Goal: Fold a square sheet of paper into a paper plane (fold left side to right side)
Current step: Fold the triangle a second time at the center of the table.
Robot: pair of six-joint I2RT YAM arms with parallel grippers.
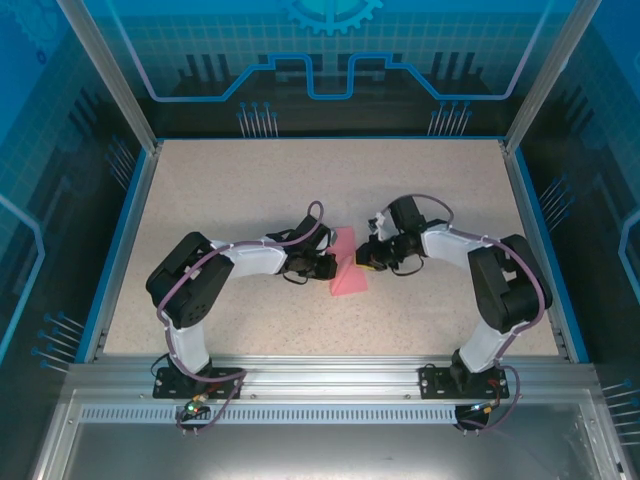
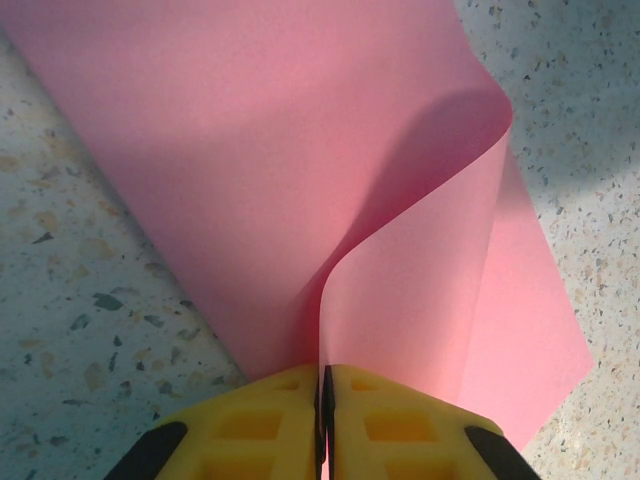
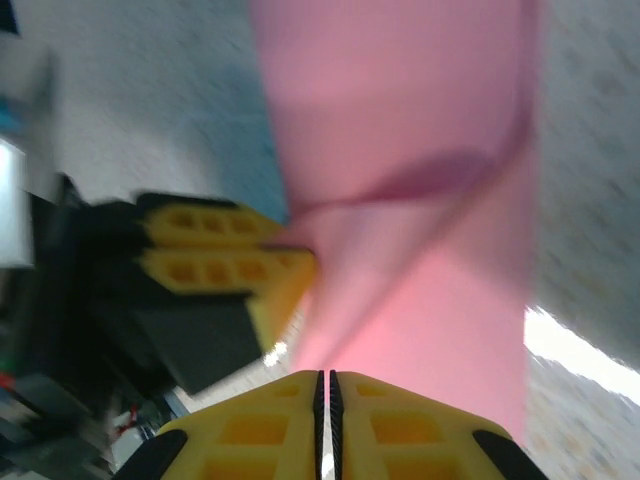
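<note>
From where I stand, the square sheet of paper [image 1: 349,278] sits in the middle of the table [image 1: 240,190], squarely between the two arms. It is partly doubled over, so the pink shape looks longer than it is wide. Its long axis runs from the far side toward the near edge, and the near end leans a little to the right.

The paper is thin, plain pink-red and smooth, with a soft sheen. The table under it is a beige speckled surface with dark and pale flecks.

In the left wrist view the sheet [image 2: 250,150] mostly lies flat. One flap rises off it in a loose, uncreased curl and sweeps down into the left gripper [image 2: 325,378]. That gripper's blocky yellow fingers [image 2: 260,420] are pressed together, with the paper's edge pinched in the thin seam between them.

The right gripper [image 3: 325,380] comes in from the opposite side, and its view is blurred. Its yellow fingers [image 3: 400,425] are likewise closed to a slit. The lifted paper [image 3: 400,120] runs down to the left gripper's tips, clamped there. A darker bend crosses the raised part.

From above, only the left gripper holds the sheet, at its left edge; the right one [image 1: 366,256] is above its right edge.
</note>
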